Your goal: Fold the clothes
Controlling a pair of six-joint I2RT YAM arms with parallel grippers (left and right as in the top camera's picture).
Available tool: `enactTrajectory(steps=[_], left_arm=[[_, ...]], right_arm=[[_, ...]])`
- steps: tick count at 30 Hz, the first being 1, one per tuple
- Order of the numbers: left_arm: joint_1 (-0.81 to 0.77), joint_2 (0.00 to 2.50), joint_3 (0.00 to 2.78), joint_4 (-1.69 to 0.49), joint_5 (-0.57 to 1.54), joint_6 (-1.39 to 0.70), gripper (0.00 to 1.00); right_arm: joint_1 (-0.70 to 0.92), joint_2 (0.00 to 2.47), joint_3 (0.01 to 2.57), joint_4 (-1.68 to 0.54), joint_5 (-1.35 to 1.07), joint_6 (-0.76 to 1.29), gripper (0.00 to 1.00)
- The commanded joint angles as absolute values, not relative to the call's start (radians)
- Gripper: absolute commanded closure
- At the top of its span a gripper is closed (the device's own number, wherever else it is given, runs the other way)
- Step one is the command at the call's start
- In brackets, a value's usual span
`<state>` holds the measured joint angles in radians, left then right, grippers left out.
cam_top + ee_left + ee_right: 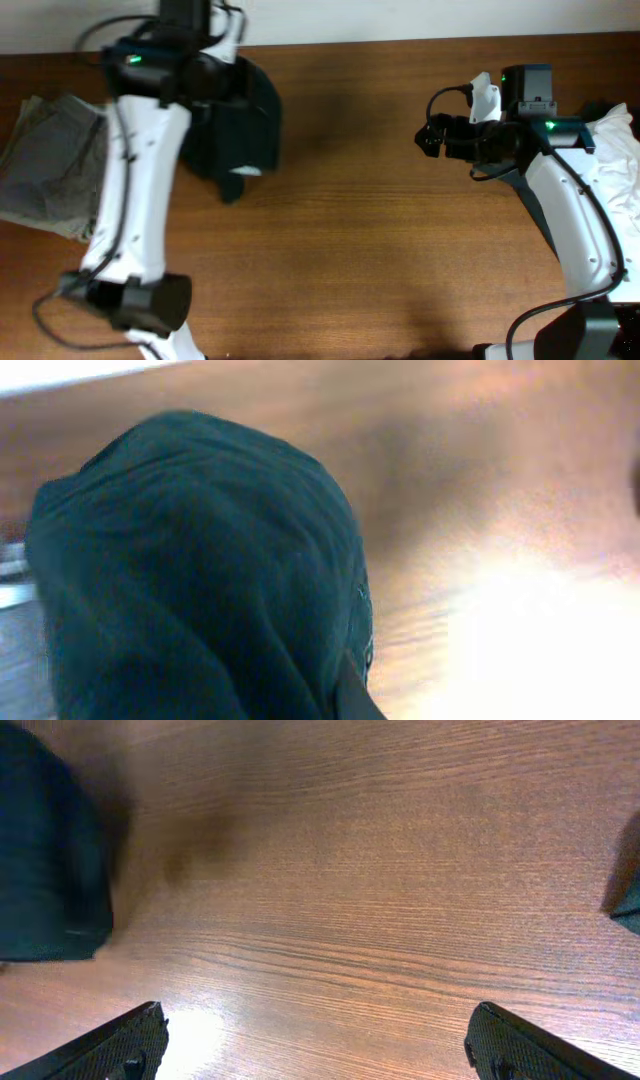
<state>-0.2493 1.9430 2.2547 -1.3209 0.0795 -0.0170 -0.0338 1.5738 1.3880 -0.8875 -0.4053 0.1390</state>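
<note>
Overhead and wrist views of a two-arm folding task, part-way through. The plain black shorts [240, 125], of soft fabric, hang bunched above the far left-centre of the brown wooden bench [380, 250], directly under the left tool [212, 80]. In the left wrist view the dark cloth [200, 570] fills most of the frame and drapes close to the camera. The left tool is closed, and by the look of that drape it grips a gather of this garment. The shorts form a rounded bundle rather than a flat rectangle, so their fold is judged unfinished.

The grey-khaki fabric shorts [45, 165] lie at the left edge of the bench, roughly flat and creased. Whether they are folded cannot be told.

The white cloth shirt [620, 150] lies heaped at the right edge, partly behind the right arm, and appears unfolded.

The right tool [428, 135] hangs over bare wood, well apart from every garment. Its jaws stand wide in the right wrist view [320, 1050], with nothing between them.

No basket, bin or other container is in view. All the garments rest on or above the bench surface.
</note>
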Motion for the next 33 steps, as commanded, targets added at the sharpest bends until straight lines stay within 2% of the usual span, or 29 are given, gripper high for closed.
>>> enactTrajectory(steps=[1, 9, 13, 16, 19, 21, 24, 26, 29, 31, 33], left_arm=[[-0.367, 2.091, 2.265, -1.309, 0.182, -0.061, 1.00], [-0.473, 2.197, 2.265, -1.307, 0.176, -0.083, 1.00], [-0.479, 2.197, 2.265, -1.310, 0.176, -0.083, 1.00], [-0.471, 2.197, 2.265, -1.310, 0.175, -0.083, 1.00], [-0.460, 2.196, 2.270, -1.311, 0.176, -0.083, 1.00], [-0.459, 2.183, 2.310, -1.313, 0.164, -0.083, 1.00], [-0.455, 2.138, 2.408, -1.339, 0.043, -0.081, 1.00], [-0.453, 2.105, 2.471, -1.358, -0.045, -0.074, 1.00], [-0.447, 2.089, 2.548, -1.337, -0.035, -0.062, 1.00], [-0.442, 2.089, 2.613, -1.297, 0.091, 0.001, 1.00], [-0.442, 2.089, 2.661, -1.237, 0.361, 0.112, 1.00]], right_arm=[[-0.031, 1.563, 1.380, -0.903, -0.411, 0.101, 0.01], [-0.031, 1.618, 1.379, -0.950, -0.435, 0.100, 0.01], [-0.008, 1.628, 1.375, -0.953, -0.717, -0.104, 0.01], [0.102, 1.628, 1.373, -0.925, -0.783, -0.097, 0.01], [0.227, 1.628, 1.373, -0.845, -0.679, 0.052, 0.00], [0.327, 1.628, 1.373, -0.805, -0.456, 0.188, 0.01], [0.373, 1.629, 1.373, -0.787, -0.376, 0.208, 0.01], [0.373, 1.628, 1.373, -0.777, -0.394, 0.192, 0.15], [0.365, 1.629, 1.373, -0.818, -0.282, 0.227, 0.28], [0.302, 1.629, 1.373, -0.892, -0.116, 0.365, 0.35], [0.204, 1.629, 1.373, -0.920, -0.119, 0.379, 0.29]])
